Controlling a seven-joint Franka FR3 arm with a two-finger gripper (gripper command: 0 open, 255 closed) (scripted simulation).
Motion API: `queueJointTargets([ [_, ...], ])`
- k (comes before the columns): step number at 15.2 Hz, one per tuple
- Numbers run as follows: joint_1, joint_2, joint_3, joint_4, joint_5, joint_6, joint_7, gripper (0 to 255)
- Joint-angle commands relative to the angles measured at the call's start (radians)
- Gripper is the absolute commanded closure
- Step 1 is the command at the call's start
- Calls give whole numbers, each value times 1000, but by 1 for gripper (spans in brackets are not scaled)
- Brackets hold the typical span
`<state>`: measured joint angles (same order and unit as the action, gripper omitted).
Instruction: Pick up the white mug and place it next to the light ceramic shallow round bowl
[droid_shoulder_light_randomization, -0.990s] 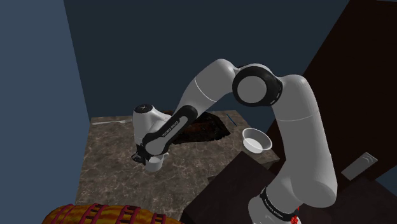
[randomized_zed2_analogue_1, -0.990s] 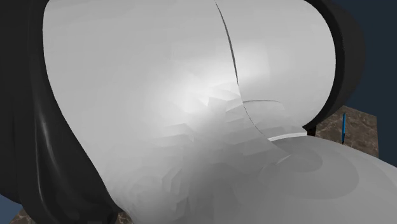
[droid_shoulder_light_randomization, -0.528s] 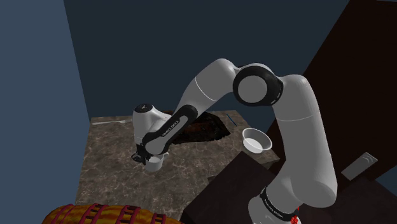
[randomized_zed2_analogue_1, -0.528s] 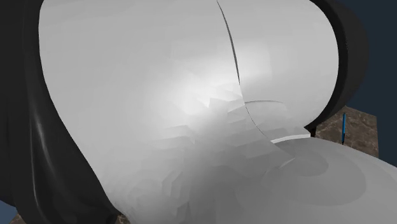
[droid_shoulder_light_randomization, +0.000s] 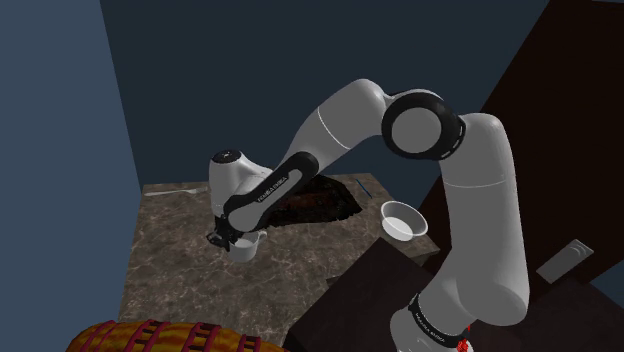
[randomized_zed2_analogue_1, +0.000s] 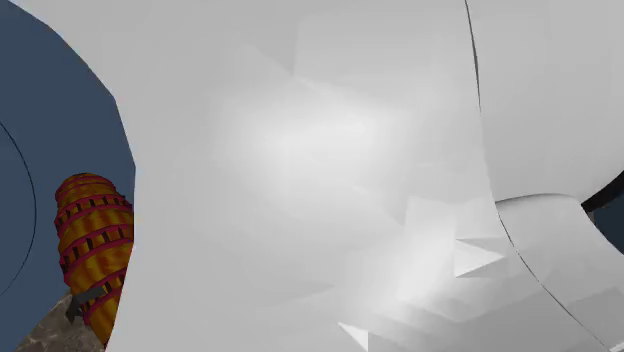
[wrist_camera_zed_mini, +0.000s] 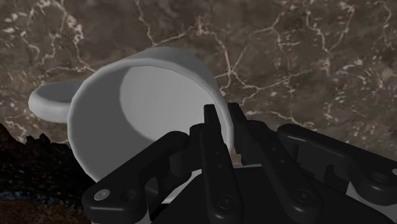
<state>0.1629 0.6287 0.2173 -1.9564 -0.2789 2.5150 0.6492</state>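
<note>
The tool (wrist_camera_zed_mini: 224, 124) is clamped on the rim of the mug (wrist_camera_zed_mini: 143, 95), left of centre in the shoulder view, seemingly just off the bench (droid_shoulder_light_randomization: 170, 265). Bare bench surrounds it. The bowl (droid_shoulder_light_randomization: 402, 220) sits well apart, right of centre near the bench's edge.

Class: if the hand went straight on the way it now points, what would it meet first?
Likely the dark marbled countertop beneath it, though the white mug clasped in the hand would touch first; gap unclear.
</note>
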Motion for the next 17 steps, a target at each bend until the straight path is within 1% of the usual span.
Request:
queueJointTargets([
  [1,-4,-21,7,-3,7,-18,-4,255],
  [17,-37,-187,53,-17,70,-167,-50,255],
])
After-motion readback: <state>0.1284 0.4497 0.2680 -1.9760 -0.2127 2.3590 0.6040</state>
